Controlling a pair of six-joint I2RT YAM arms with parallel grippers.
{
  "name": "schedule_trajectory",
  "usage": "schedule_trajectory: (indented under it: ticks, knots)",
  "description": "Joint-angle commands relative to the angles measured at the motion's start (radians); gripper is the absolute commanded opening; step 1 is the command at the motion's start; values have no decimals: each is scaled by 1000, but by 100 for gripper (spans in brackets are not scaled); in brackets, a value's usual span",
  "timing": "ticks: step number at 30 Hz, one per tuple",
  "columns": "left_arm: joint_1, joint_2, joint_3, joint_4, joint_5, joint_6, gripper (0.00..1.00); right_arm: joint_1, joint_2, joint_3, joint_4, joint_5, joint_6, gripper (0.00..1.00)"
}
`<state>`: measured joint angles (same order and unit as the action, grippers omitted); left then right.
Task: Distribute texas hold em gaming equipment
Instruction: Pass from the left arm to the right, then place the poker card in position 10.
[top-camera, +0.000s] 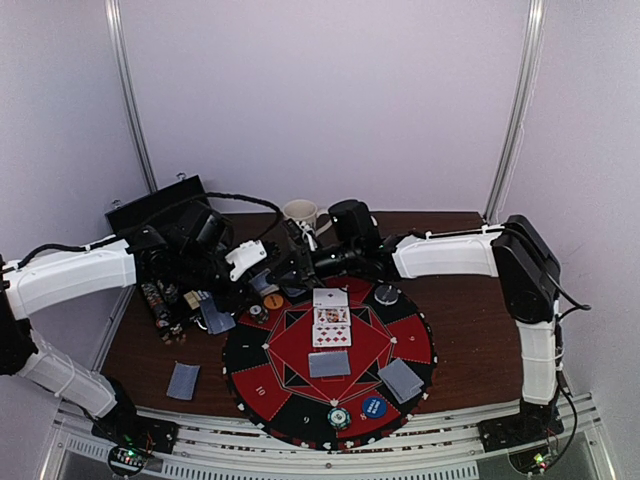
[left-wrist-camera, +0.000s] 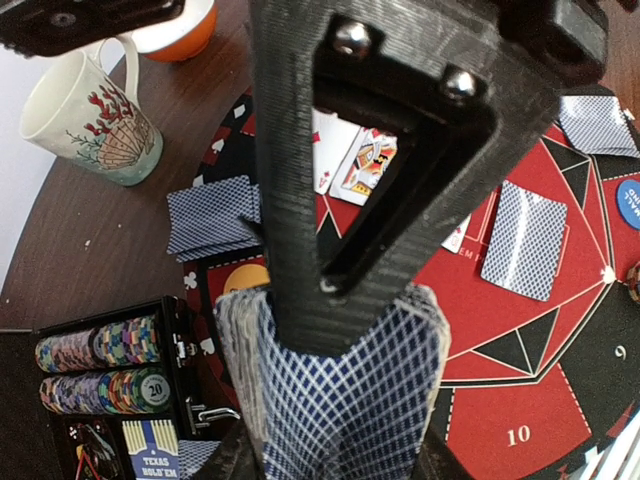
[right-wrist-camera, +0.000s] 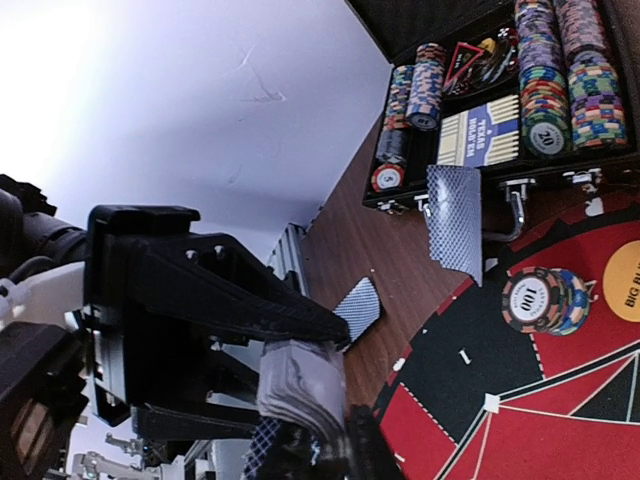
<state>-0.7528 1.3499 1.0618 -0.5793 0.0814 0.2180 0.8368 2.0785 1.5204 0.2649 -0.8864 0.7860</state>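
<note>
The left pincer (left-wrist-camera: 330, 400) pinches the deck of cards (left-wrist-camera: 400, 420) above the far-left edge of the mat (top-camera: 400, 345). The right pincer (top-camera: 298, 268) is just beside it; I cannot tell if it's spread. Dealing seems in hand, and the next move calls for sliding one card off alone.

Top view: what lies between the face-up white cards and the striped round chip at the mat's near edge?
One face-down grey-blue playing card, between the face-up cards and striped chip, shown in the top view.
</note>
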Motion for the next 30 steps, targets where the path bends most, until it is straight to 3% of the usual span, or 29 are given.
schedule_trajectory:
  ticks: [1,4,10,12,17,21,23,26,30]
  knots:
    - [-1,-11,10,57,-22,14,41,6,19,11,0,-27,0,0]
    - [0,-9,7,57,-32,-6,54,7,-6,-27,6,-9,-17,0]
    - [0,-16,-4,42,-48,-127,93,4,-43,-96,-80,51,-122,0]
    - [0,-35,-8,37,-41,-152,98,5,-50,-117,-83,57,-138,0]
    - [44,-107,-24,45,-3,-235,98,34,-48,-140,-156,104,-224,0]
    - [199,-145,-54,74,-16,-373,98,99,-14,-146,-89,90,-187,0]
    - [301,-145,-94,91,-24,-446,91,134,9,-139,-67,106,-167,0]
    - [417,-135,-166,138,-21,-537,72,184,50,-111,-62,137,-154,0]
    - [487,-132,-268,255,-21,-633,59,241,108,-50,-122,187,-187,0]
